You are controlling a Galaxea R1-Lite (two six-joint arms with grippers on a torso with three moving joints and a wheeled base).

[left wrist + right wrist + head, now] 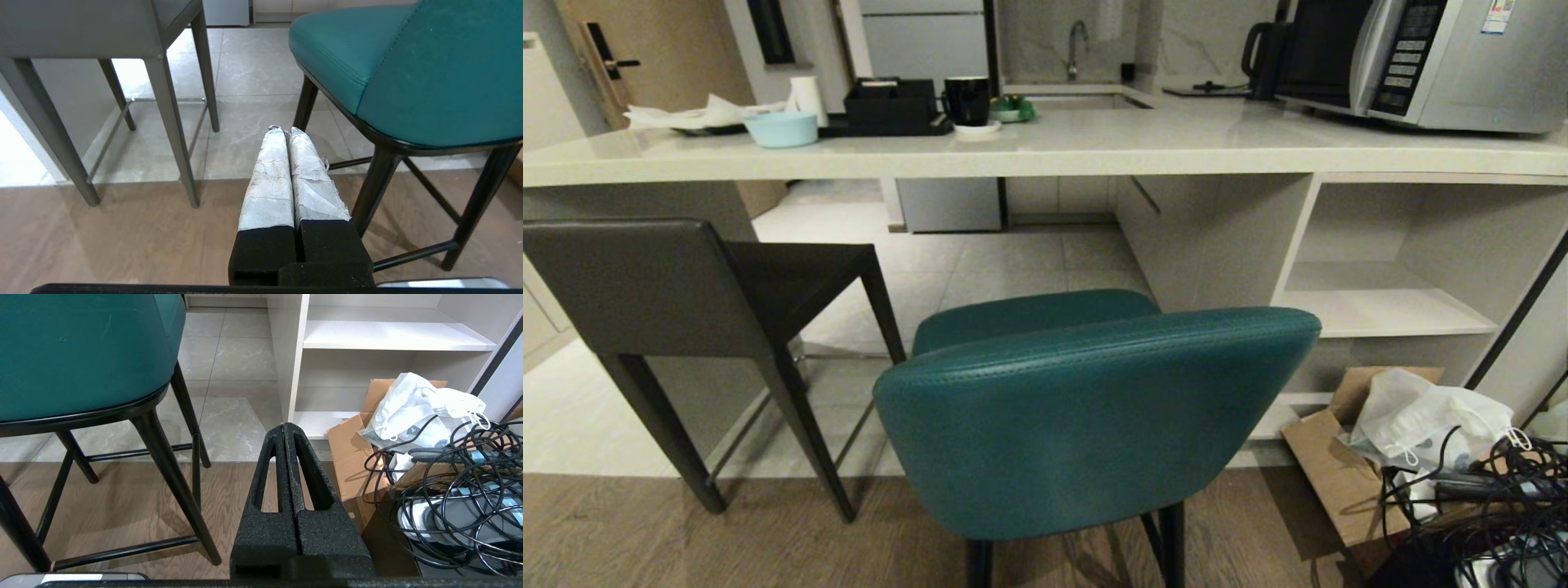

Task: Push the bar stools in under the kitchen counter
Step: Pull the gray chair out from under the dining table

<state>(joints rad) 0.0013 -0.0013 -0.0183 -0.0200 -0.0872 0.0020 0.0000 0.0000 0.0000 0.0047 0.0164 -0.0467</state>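
We face the counter [1045,151] w/ both stools pulled out onto the wood floor: teal stool [1094,408] right in front, back toward us, seat pointing under the slab; grey stool [670,286] to its left, angled. Left gripper [286,132] and right gripper [286,428] hang low either side of teal, both pressed together, holding nothing, prob. ready to shove its back.

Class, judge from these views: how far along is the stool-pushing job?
Nothing looks done: the teal padded stool and dark grey leather stool both stand clear of the cream stone counter. The left gripper and right gripper are shut, touching neither. Both pushes remain.
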